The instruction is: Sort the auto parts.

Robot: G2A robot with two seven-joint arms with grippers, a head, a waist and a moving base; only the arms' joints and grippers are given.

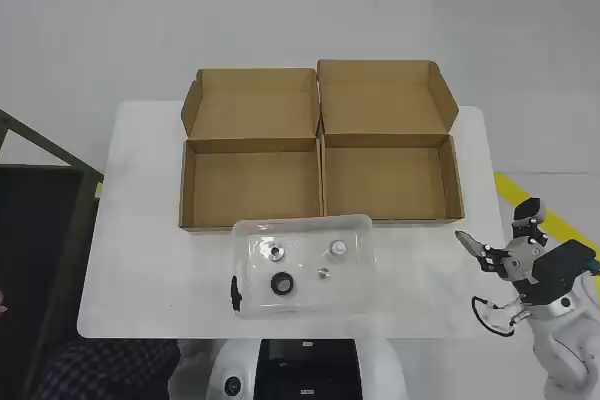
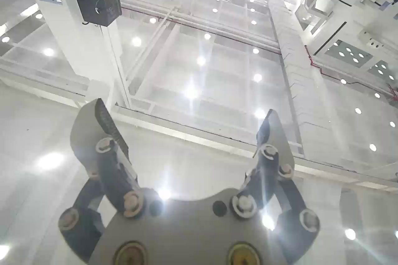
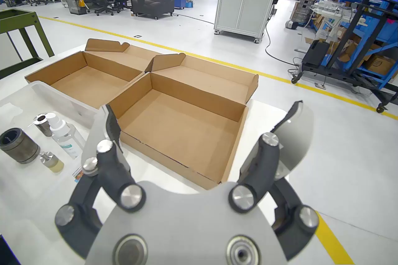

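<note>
Top view: a white tabletop (image 1: 140,250) is seen carrying two open cardboard boxes set side by side and touching along its far part, the left box (image 1: 250,185) and the right box (image 1: 385,180), each with its lid folded back. A clear plastic tray (image 1: 350,290) is placed just in front of them, near the robot's edge of the tabletop. Four parts are held in the tray, all apart from one another: a black ring (image 1: 283,284), a metal cylinder (image 1: 272,250) standing upright, a small white bottle (image 1: 337,247) standing upright, and a small metal cap (image 1: 323,272) between the ring and the bottle.

In the right wrist view the right gripper (image 3: 202,109) is found beyond the right edge of the tabletop, facing the right box, with its fingers spread wide and nothing held between them.

In the left wrist view the left gripper (image 2: 185,111) is turned up toward the ceiling, its fingers likewise spread apart and gripping nothing.
</note>
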